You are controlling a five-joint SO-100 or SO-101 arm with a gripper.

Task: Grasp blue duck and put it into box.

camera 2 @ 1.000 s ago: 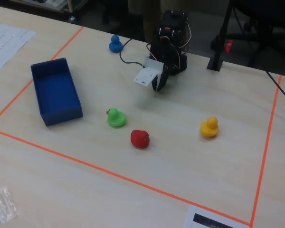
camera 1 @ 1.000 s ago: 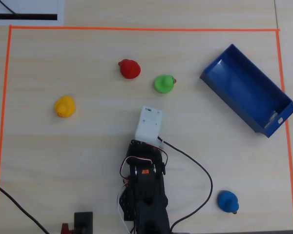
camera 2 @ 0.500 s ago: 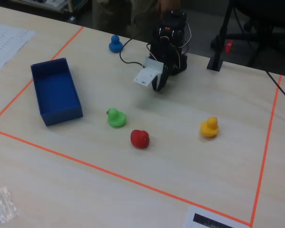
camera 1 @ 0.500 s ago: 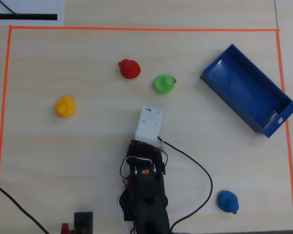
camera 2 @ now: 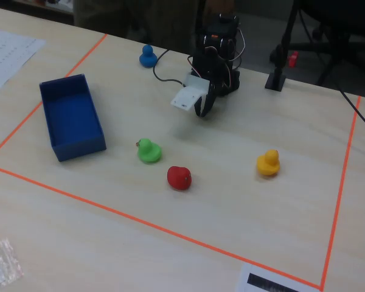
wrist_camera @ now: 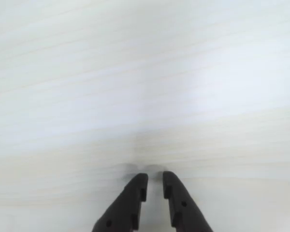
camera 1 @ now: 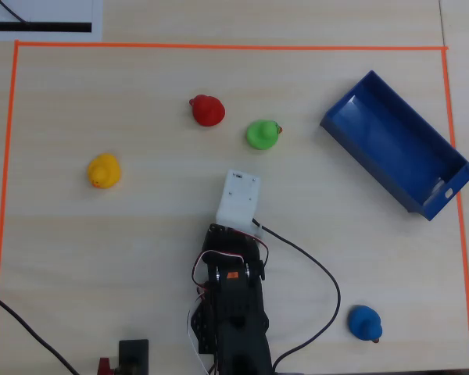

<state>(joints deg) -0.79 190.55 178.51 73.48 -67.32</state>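
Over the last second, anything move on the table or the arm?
Nothing visibly changed. The arm is parked, its claw nearly shut and empty over bare table. The blue duck sits beside the arm's base, far from the blue box; the green duck, red duck and yellow duck are unmoved.

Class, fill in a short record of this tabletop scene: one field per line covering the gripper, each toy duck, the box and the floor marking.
gripper: empty, jaws nearly closed, over bare table in the wrist view
small bright-blue toy duck: overhead view, lower right, beside the arm's base, far from the box
long blue low-walled box: upper right, lying diagonally, nothing inside
green toy duck: near centre, ahead of the gripper
red toy duck: left of the green one
yellow toy duck: far left
orange tape border: frames the work area
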